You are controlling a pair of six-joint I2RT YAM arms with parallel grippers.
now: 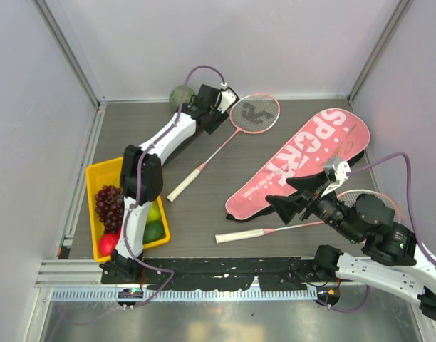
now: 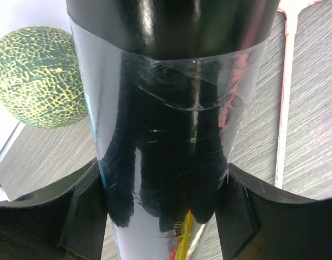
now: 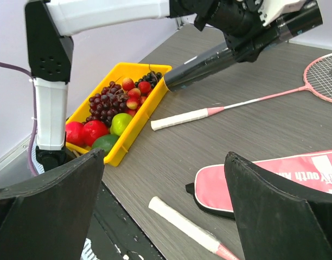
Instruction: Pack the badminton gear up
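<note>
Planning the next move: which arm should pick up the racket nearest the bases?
Right. The right gripper is open and empty, hovering close to that racket, beside the bag. The left gripper is far back, gripping the tube.

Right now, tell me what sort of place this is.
Likely a robot test cell, not a sports hall: plain white walls box in a small table, the left arm and right arm stand at a metal rail, and a bag and fruit tray lie as props.
</note>
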